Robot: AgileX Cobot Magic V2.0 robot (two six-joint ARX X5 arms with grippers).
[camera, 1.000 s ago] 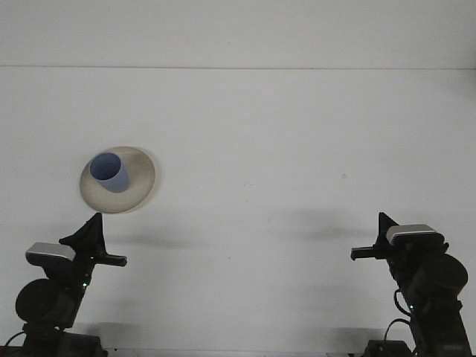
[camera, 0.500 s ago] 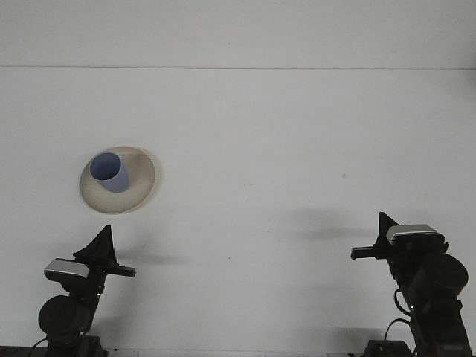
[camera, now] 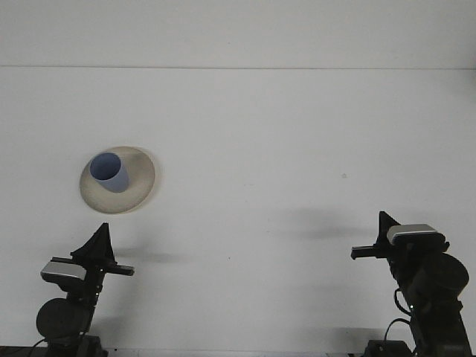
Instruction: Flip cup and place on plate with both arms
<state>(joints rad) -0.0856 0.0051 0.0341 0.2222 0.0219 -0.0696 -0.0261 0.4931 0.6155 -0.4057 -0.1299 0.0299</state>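
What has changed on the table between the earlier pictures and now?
The left tool drew back toward the near edge, away from the plate, then shifted only slightly in the last half second. It holds nothing. The cup stands mouth up on the plate as before, and the right tool has not moved.

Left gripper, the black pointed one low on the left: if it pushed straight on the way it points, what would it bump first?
The left gripper points up the white table toward the beige round plate holding the upright blue cup. Probably the plate's near rim first, though depth is unclear.
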